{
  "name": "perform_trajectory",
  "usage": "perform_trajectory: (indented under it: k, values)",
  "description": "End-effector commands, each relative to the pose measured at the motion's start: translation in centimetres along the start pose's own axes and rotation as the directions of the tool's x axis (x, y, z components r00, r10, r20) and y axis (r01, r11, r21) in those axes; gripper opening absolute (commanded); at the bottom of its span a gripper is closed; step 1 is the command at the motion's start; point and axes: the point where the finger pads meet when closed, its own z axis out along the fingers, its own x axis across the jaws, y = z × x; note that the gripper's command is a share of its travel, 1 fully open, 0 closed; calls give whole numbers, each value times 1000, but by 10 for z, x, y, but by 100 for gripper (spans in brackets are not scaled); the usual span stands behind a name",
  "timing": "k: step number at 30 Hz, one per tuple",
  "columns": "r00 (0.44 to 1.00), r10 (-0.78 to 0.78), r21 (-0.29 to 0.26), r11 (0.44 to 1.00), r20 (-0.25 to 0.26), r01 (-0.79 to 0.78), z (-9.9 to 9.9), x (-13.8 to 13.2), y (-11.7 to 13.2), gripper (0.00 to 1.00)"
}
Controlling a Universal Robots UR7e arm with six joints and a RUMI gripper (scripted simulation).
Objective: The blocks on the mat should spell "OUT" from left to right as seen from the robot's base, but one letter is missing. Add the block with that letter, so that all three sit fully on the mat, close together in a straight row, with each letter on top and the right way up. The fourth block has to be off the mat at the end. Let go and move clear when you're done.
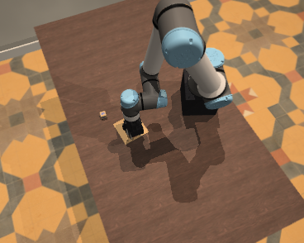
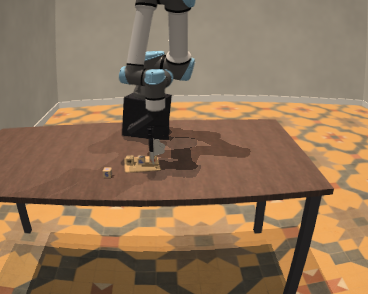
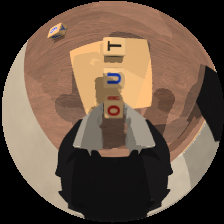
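A tan mat lies on the wooden table. In the wrist view a T block and a U block sit on it in a line, letters on top. My gripper is shut on the O block and holds it low at the mat's near edge, in line with the U block and right beside it. I cannot tell whether the O block touches the mat. The fourth block lies on the table, off the mat.
The arm's black base stands on the table behind the mat. The table's edges are well away from the mat.
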Motion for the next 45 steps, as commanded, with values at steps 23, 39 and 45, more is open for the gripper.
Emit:
perform_trajectory:
  k: [23, 39, 45]
  values:
    - [1000, 0, 0, 1000, 1, 0, 3, 0, 0, 9]
    - [1000, 0, 0, 1000, 1, 0, 4, 0, 0, 9]
    - [1000, 0, 0, 1000, 1, 0, 4, 0, 0, 9]
